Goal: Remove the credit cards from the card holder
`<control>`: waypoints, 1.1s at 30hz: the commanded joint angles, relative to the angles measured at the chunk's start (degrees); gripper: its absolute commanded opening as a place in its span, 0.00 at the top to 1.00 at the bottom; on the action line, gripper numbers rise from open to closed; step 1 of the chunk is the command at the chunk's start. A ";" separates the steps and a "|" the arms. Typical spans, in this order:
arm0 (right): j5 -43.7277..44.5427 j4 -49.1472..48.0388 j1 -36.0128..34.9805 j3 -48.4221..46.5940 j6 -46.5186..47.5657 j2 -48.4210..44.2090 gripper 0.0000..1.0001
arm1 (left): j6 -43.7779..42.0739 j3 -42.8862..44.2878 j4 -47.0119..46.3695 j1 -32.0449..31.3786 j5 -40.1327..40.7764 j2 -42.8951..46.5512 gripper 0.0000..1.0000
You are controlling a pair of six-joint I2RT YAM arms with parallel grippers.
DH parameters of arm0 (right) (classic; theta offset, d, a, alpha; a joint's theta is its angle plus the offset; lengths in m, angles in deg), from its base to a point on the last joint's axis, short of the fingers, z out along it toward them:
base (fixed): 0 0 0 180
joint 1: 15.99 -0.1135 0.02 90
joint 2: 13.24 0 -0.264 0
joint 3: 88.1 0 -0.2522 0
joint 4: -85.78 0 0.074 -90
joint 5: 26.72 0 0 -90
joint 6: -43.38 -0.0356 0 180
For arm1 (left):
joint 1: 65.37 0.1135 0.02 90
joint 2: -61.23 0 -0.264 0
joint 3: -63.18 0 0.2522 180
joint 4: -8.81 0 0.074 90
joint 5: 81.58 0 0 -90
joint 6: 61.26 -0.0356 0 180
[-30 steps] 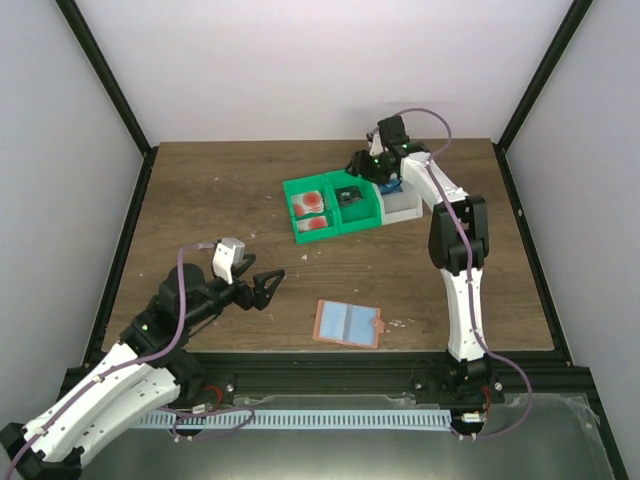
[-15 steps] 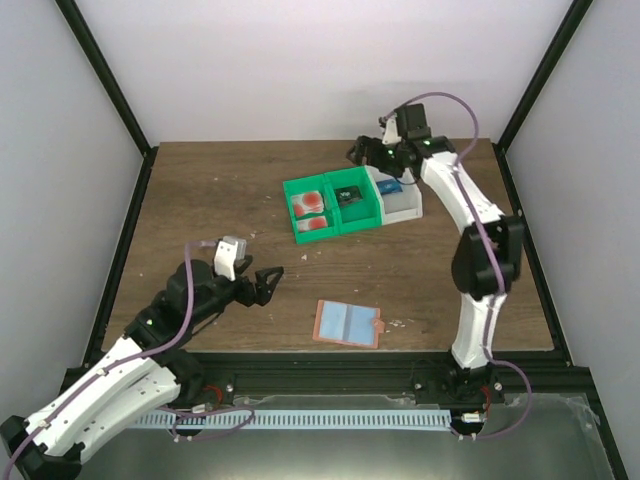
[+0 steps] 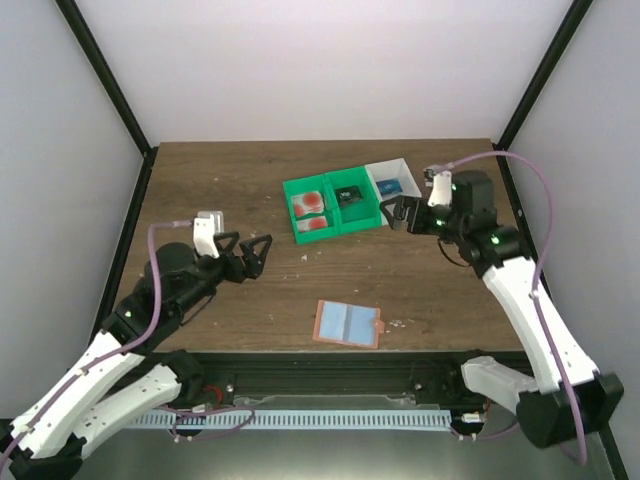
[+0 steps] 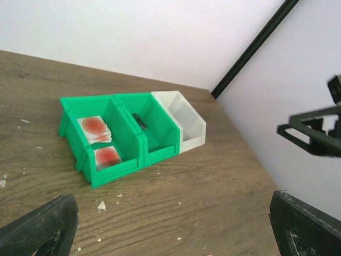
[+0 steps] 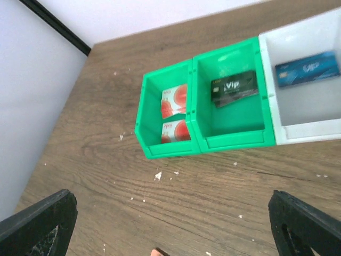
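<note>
The card holder (image 3: 348, 324) lies open and flat near the table's front edge, with a salmon rim and blue-grey panels; no card shows on it. Pale credit cards with red blots (image 3: 311, 205) lie in the left green bin (image 4: 96, 128) (image 5: 176, 130). A black card (image 5: 234, 88) sits in the middle green bin and a blue card (image 5: 307, 68) in the white bin. My left gripper (image 3: 258, 256) hovers open and empty, left of the holder. My right gripper (image 3: 393, 215) hangs open and empty just in front of the white bin.
Two green bins (image 3: 330, 225) and a white bin (image 3: 407, 172) stand in a row at the table's middle back. Small white crumbs (image 5: 158, 175) dot the wood in front of them. Black frame posts rise at the back corners.
My right arm has drawn back from over the white bin toward the near right, and its gripper has opened. My left gripper has shifted slightly left and back.
</note>
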 commanded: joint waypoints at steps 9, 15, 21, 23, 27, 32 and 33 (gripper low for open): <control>3.91 5.98 0.27 7.47 -0.71 -25.42 0.00 | 3.33 3.65 0.70 0.19 -1.40 3.33 0.00; 2.43 4.27 0.26 14.36 -3.65 -30.43 0.00 | 4.36 -0.93 -2.70 0.20 -5.04 5.48 0.01; 3.28 2.45 0.20 15.52 -5.47 -32.61 0.00 | 4.96 -3.32 -3.30 0.23 -5.67 6.53 0.01; 3.23 2.82 0.26 14.55 -5.24 -32.34 0.00 | 4.62 -3.33 -2.53 0.15 -5.20 6.82 0.01; 4.16 2.26 0.28 13.38 -4.86 -33.32 0.00 | 3.78 -3.43 -2.18 0.15 -5.03 7.96 0.01; 5.50 0.96 0.26 9.77 -3.42 -33.95 0.00 | 1.43 -0.52 0.03 0.16 -3.38 8.25 0.00; 5.86 1.00 0.20 8.91 -3.22 -34.01 0.00 | 0.95 0.43 0.63 0.15 -3.24 8.04 0.01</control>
